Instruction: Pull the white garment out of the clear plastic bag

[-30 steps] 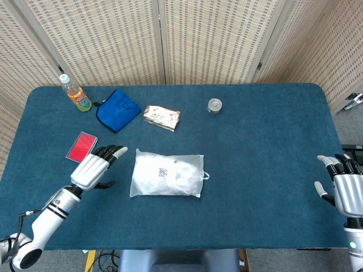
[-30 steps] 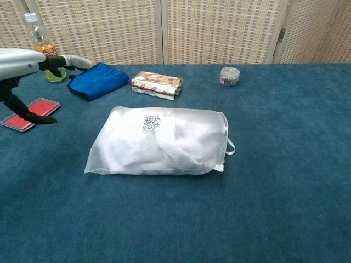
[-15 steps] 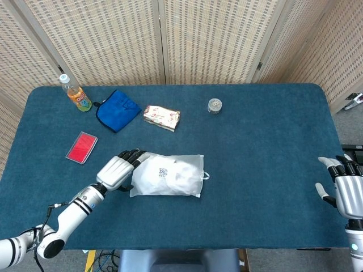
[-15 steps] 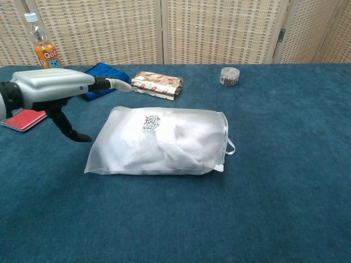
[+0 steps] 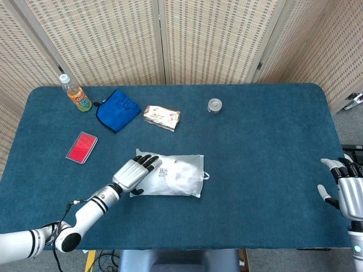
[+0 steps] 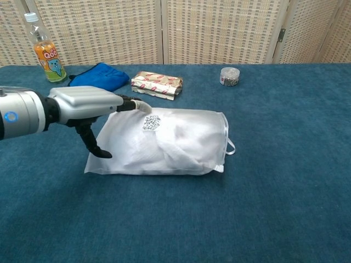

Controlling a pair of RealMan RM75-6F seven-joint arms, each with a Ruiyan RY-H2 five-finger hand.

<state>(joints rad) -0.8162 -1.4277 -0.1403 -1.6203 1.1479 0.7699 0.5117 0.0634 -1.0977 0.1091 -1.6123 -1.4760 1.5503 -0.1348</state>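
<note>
Bottle (image 6: 45, 49): label shows "QOO". Clear plastic bag (image 6: 164, 141): square printed code sticker, not decodable. Wrapped packet (image 6: 157, 85): red print, illegible. No other readable text.

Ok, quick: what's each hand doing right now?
Left hand: open, fingers spread over the clear plastic bag, gripping nothing.
Right hand: open, holding nothing.

The clear plastic bag (image 5: 170, 175) with the white garment (image 5: 180, 177) inside is seen lying flat on the table (image 5: 266, 158). The bag's left end is overlapped by the left hand (image 5: 135, 171), fingers extended and spread. The right hand (image 5: 347, 191) is held well right of the bag, at the table's edge, fingers apart and empty. Beyond the bag, a foil packet (image 5: 161, 117) is placed.
</note>
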